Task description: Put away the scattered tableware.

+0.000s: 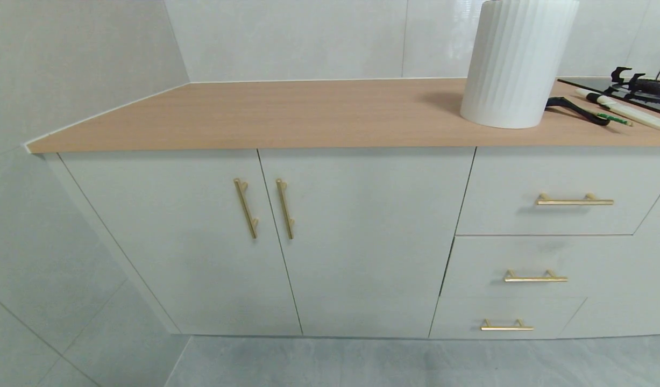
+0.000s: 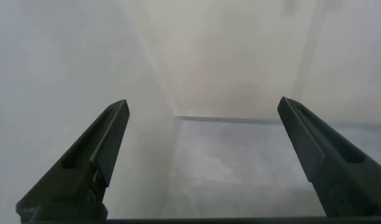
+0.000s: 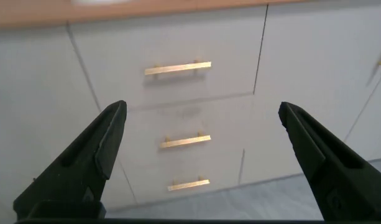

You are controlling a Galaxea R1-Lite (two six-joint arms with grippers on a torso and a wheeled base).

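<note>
Head view: at two o'clock a black-handled utensil (image 1: 577, 109) and a white-handled one (image 1: 631, 114) lie on the countertop (image 1: 281, 113), just beside the ribbed white canister (image 1: 515, 64). I fear a reach could topple it.

Left wrist view: my left gripper (image 2: 202, 104) gapes empty.

Right wrist view: my right gripper (image 3: 202, 106) is spread wide before the drawers (image 3: 190, 93) and could snag a handle.
</note>
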